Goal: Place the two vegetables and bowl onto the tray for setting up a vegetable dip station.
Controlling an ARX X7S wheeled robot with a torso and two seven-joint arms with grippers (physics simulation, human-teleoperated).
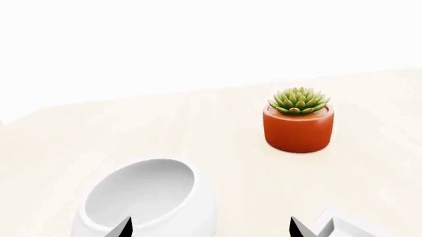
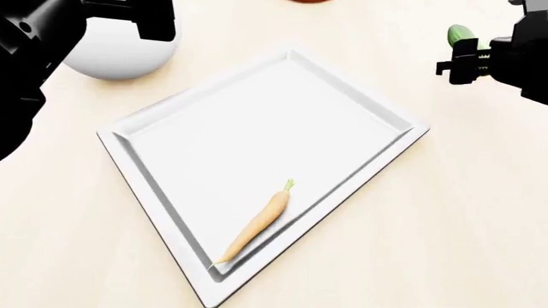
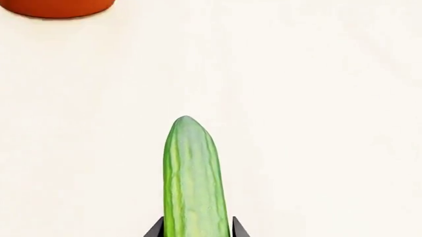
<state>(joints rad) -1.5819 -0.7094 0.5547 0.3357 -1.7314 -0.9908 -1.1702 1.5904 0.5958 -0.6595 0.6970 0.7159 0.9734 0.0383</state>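
The white tray [image 2: 171, 122] lies in the middle of the head view, and the pale-orange carrot [image 2: 261, 223] lies on it near its front edge. The white bowl [image 2: 120, 58] stands beyond the tray's far left corner. It also shows in the left wrist view [image 1: 145, 197]. My left gripper [image 1: 211, 228] is open above it, one fingertip over the bowl's mouth and the other beside the bowl. My right gripper [image 3: 197, 229] is shut on the dark-green cucumber [image 3: 191, 173], whose tip [image 2: 460, 33] pokes out past the gripper [image 2: 462, 61] at the far right.
A terracotta pot with a green succulent [image 1: 298, 126] stands on the pale wooden table behind the bowl. Its base shows in the right wrist view [image 3: 56, 7]. A corner of the tray [image 1: 343, 224] lies close to my left gripper.
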